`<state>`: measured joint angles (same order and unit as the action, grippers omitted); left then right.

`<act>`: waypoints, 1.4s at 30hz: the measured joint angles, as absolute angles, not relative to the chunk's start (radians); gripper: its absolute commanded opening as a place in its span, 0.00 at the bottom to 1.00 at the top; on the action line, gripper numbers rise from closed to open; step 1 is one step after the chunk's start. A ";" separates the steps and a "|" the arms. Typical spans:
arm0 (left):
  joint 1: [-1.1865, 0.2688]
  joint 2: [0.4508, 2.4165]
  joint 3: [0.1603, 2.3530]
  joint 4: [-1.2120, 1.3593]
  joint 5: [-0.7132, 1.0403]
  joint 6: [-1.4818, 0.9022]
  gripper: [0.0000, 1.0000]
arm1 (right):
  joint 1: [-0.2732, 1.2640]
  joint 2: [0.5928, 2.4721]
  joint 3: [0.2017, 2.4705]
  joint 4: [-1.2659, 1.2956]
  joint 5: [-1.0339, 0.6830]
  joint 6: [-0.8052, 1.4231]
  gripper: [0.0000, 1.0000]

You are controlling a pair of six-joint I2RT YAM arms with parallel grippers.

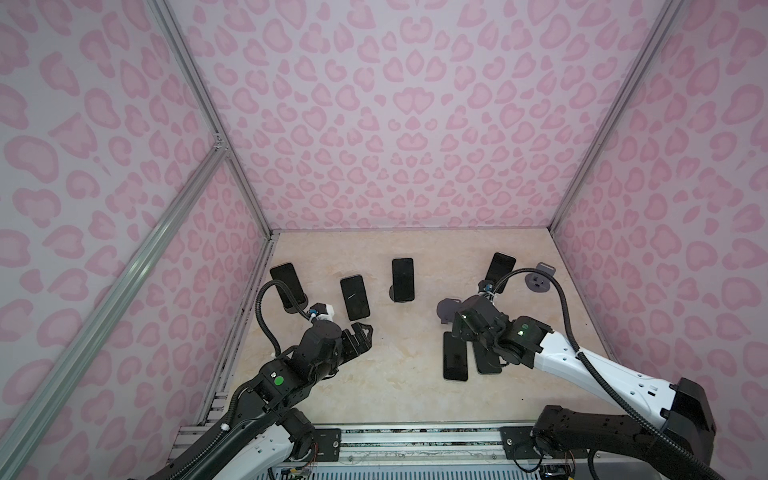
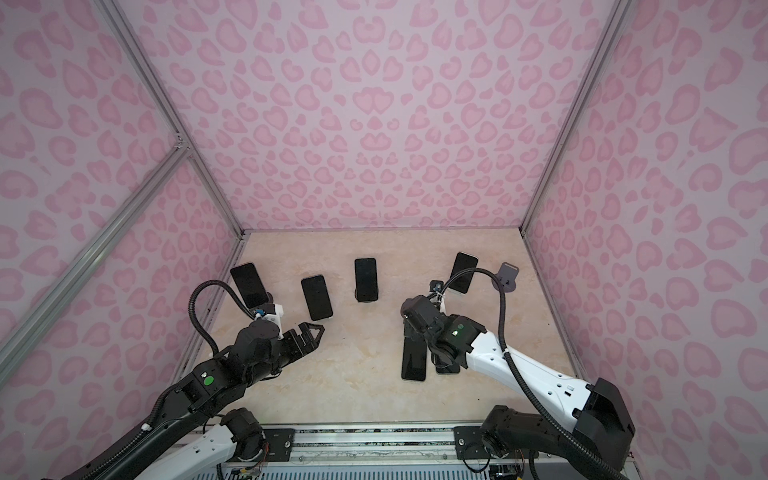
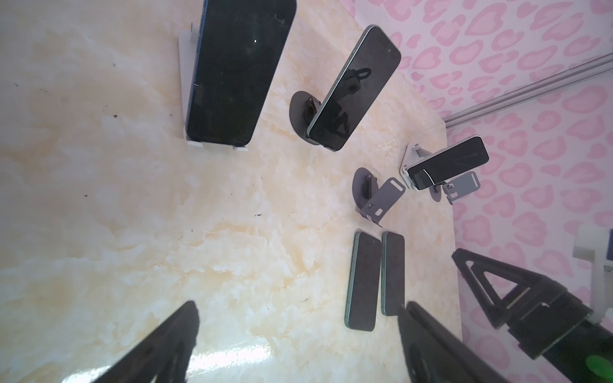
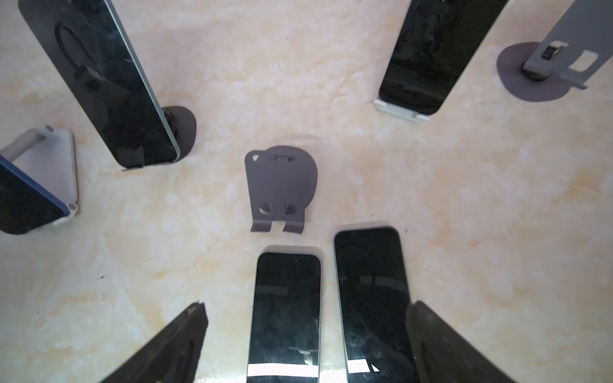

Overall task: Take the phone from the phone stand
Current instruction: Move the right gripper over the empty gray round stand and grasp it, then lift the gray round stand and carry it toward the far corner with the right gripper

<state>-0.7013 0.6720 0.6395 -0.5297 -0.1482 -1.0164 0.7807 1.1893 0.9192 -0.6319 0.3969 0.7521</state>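
Observation:
Several dark phones lean on stands along the back of the table in both top views: one at the far left (image 1: 286,284), a second (image 1: 354,297), a middle one (image 1: 402,279) and one at the right (image 1: 500,270). Two phones lie flat side by side (image 4: 285,308) (image 4: 371,291). My right gripper (image 4: 306,308) hangs open just above them, holding nothing. In front of it stands an empty dark grey phone stand (image 4: 280,185). My left gripper (image 3: 298,310) is open and empty over bare table, near the second phone.
Another empty grey stand (image 1: 540,282) sits at the back right near the wall. Pink patterned walls (image 1: 407,124) close in the marble table (image 1: 395,374) on three sides. A metal rail (image 1: 415,440) runs along the front edge.

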 measured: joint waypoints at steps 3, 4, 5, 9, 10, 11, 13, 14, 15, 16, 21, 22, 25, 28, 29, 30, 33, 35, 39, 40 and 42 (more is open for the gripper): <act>-0.701 0.664 0.628 -0.529 -0.169 -1.015 0.95 | 0.719 1.251 0.983 -0.622 0.392 0.720 0.99; -0.701 0.664 0.623 -0.529 -0.177 -1.008 0.95 | 0.701 1.290 1.014 -0.622 0.392 0.712 0.99; -0.701 0.664 0.619 -0.528 -0.183 -1.003 0.95 | 0.690 1.333 1.046 -0.617 0.392 0.702 0.99; -0.700 0.662 0.598 -0.520 -0.211 -0.992 0.95 | 0.662 1.542 1.182 -0.621 0.374 0.677 0.99; -0.700 0.663 0.591 -0.519 -0.214 -0.990 0.95 | 0.654 1.592 1.213 -0.624 0.366 0.674 0.99; -0.700 0.664 0.583 -0.519 -0.215 -0.988 0.95 | 0.647 1.639 1.237 -0.619 0.361 0.673 0.99; -0.700 0.673 0.574 -0.517 -0.217 -0.978 0.95 | 0.638 1.709 1.258 -0.623 0.350 0.675 0.99; -0.700 0.679 0.571 -0.515 -0.218 -0.971 0.95 | 0.635 1.735 1.261 -0.622 0.343 0.679 0.98; -0.701 0.685 0.569 -0.512 -0.220 -0.966 0.95 | 0.633 1.758 1.265 -0.622 0.336 0.679 0.99; -0.701 0.690 0.566 -0.508 -0.221 -0.963 0.95 | 0.629 1.782 1.267 -0.620 0.332 0.683 0.99; -0.700 0.708 0.561 -0.485 -0.231 -0.915 0.95 | 0.606 1.866 1.272 -0.594 0.292 0.691 0.89; -0.700 0.715 0.560 -0.479 -0.234 -0.912 0.95 | 0.602 1.879 1.272 -0.588 0.283 0.693 0.83; -0.696 0.742 0.561 -0.464 -0.236 -0.886 0.95 | 0.602 1.903 1.272 -0.577 0.263 0.697 0.69; -0.693 0.771 0.573 -0.451 -0.239 -0.862 0.95 | 0.603 1.901 1.254 -0.551 0.246 0.699 0.55; -0.693 0.781 0.577 -0.445 -0.239 -0.858 0.95 | 0.603 1.896 1.244 -0.544 0.243 0.699 0.52; -0.692 0.791 0.580 -0.439 -0.239 -0.846 0.95 | 0.603 1.887 1.236 -0.537 0.242 0.699 0.50; -0.691 0.813 0.583 -0.432 -0.238 -0.836 0.95 | 0.602 1.858 1.222 -0.535 0.235 0.698 0.49; -0.689 0.825 0.585 -0.431 -0.238 -0.822 0.95 | 0.602 1.828 1.219 -0.539 0.238 0.695 0.49; -0.687 0.841 0.599 -0.424 -0.234 -0.807 0.95 | 0.595 1.732 1.203 -0.549 0.261 0.685 0.48; -0.687 0.843 0.602 -0.419 -0.234 -0.802 0.95 | 0.585 1.686 1.185 -0.554 0.265 0.684 0.48; -0.686 0.844 0.604 -0.408 -0.234 -0.799 0.95 | 0.551 1.599 1.135 -0.559 0.276 0.679 0.48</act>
